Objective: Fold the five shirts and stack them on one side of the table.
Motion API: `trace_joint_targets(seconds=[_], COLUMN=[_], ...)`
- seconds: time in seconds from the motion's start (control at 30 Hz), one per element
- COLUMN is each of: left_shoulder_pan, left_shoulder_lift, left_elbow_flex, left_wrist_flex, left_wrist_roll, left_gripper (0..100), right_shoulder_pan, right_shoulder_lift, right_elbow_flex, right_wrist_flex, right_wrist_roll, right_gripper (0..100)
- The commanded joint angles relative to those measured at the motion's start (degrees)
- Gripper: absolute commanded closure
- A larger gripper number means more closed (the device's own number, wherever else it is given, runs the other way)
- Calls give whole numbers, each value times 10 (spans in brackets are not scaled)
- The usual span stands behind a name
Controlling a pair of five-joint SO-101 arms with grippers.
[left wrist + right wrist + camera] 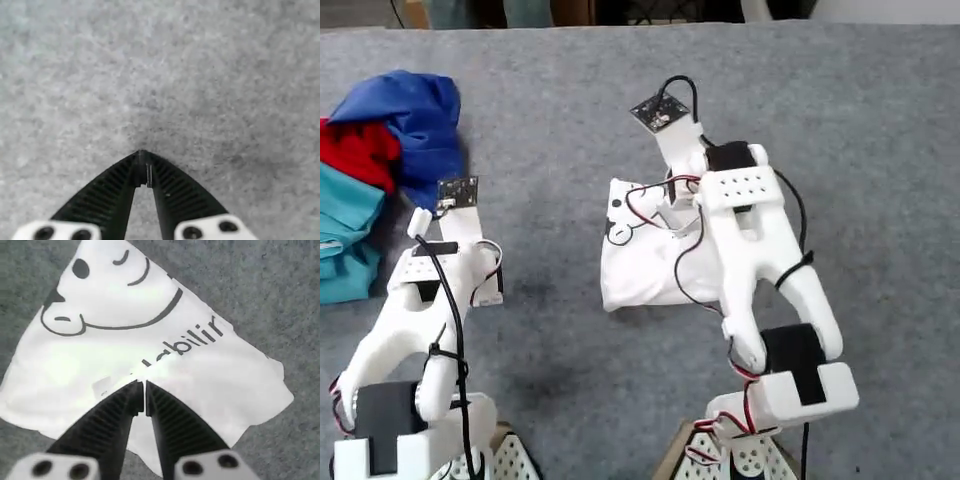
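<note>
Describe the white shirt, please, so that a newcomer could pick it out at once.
On the grey table, look near the middle, beneath the right gripper. A folded white shirt lies there alone. Unlike the blue shirt, red shirt and teal shirt heaped by the left arm, it bears a black line-drawn face.

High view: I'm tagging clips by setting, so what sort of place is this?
Probably a robotics lab bench: a left arm and right arm at a grey cloth-topped table, a folded white shirt, a pile of coloured shirts.
</note>
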Motion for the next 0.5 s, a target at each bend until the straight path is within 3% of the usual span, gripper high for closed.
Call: trace_joint_targets(seconds=[0.0, 0.3, 0.47], left_shoulder_pan=[-6, -6, -7], left_shoulder_lift=[-12, -13, -13], left_elbow_flex=[1, 10, 10], left_wrist_flex=[-9, -11, -11], left_wrist_roll=[7, 8, 7], left_gripper=[971, 971, 971], right_shoulder_pan=[-6, 46, 123], right_shoulder_lift=[-2, -7, -29], right_elbow_flex=[-14, 94, 139], right_wrist_flex=[1, -16, 27], right_wrist_roll=[-1, 33, 84], right_gripper=[985, 985, 985])
